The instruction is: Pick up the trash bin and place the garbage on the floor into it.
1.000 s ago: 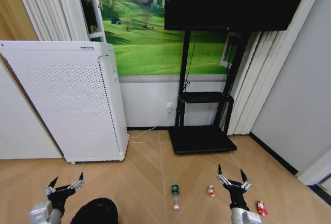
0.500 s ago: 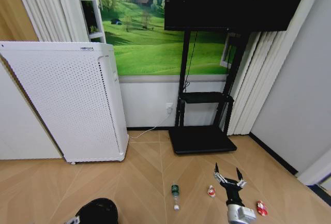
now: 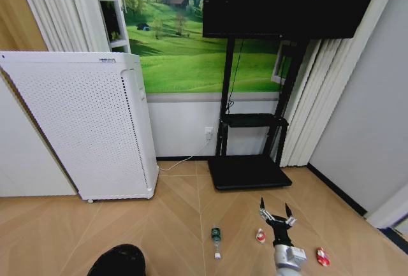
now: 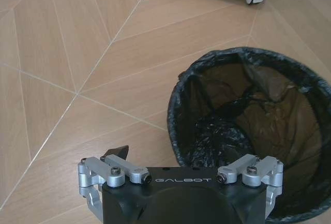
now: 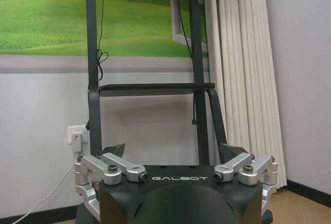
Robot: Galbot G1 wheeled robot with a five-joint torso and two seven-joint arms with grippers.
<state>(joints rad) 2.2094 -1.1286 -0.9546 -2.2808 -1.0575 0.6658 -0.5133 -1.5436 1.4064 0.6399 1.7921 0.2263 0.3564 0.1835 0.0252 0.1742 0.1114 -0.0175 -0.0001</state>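
My left pincer [image 4: 182, 169], spread wide, straddles the trash bin [image 4: 248, 136] rim at six o'clock; light, thin-walled, slippery liner, so pinch the rim. Right pincer [image 3: 275, 212] wide, idle.

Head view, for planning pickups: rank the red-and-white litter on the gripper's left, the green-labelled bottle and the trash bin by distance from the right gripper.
1. Red-and-white litter, just to the left of the right gripper.
2. Bottle, farther left.
3. Trash bin, far left, at the frame's bottom edge.

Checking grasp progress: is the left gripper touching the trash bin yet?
Cannot tell. In the left wrist view the open left gripper is at the trash bin rim, one finger overlapping it, without showing plain contact or gap.
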